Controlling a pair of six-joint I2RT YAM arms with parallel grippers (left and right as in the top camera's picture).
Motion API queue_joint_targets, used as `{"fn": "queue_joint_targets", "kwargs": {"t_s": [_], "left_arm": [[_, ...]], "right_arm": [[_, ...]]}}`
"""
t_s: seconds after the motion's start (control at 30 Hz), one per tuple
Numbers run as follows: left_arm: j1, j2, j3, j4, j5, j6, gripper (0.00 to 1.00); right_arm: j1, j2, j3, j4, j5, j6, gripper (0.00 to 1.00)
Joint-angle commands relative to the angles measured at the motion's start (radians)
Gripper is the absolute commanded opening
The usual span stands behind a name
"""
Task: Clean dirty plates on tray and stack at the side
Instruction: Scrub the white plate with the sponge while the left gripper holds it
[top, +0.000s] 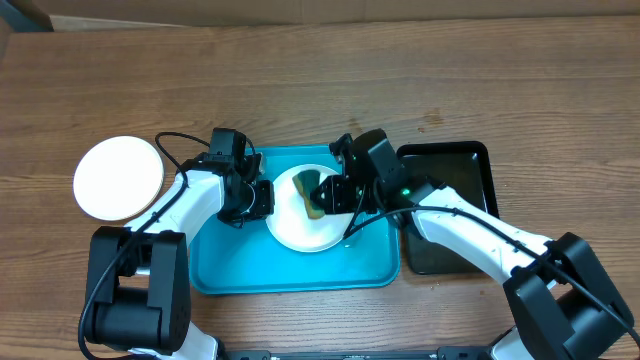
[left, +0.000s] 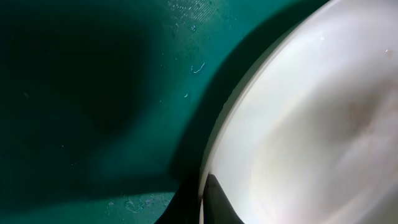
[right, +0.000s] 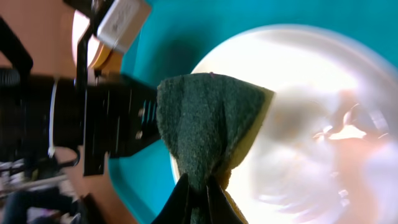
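Green sponge (right: 208, 124), yellow on its underside, is closest in the right wrist view. The right gripper (right: 198, 200) pinches its lower end, jaws clamped on it, and presses it onto the plate (right: 311, 124).

From overhead, the right arm comes from the near right corner of the desk (top: 300, 80). It crosses the black tray (top: 460, 170) and bends down over the middle of the blue tray (top: 230, 265). The left arm rises from the near left corner and reaches right. The left gripper (top: 262, 197) is closed on the plate's left rim. In its wrist view two dark fingers pinch that rim, which casts a broad shadow on the tray.

Two plates show: this one in the middle of the tray and a second plate (top: 118, 178) on the desk off the tray's left edge. Whether more lie beneath that one cannot be told. Two trays and one sponge are in sight.
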Motion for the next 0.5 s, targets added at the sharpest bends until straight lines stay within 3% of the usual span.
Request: {"fn": "queue_joint_targets", "kwargs": {"t_s": [0.0, 0.23, 0.47], "left_arm": [[-0.008, 0.036, -0.030, -0.007, -0.025, 0.001, 0.04], [-0.008, 0.036, -0.030, -0.007, -0.025, 0.001, 0.04], [-0.008, 0.036, -0.030, -0.006, -0.025, 0.001, 0.04]], "right_arm": [[0.025, 0.014, -0.050, 0.037, -0.058, 0.032, 0.04], [0.050, 0.026, -0.153, 0.238, -0.057, 0.067, 0.04], [0.052, 0.101, -0.185, 0.300, -0.038, 0.074, 0.04]]}}
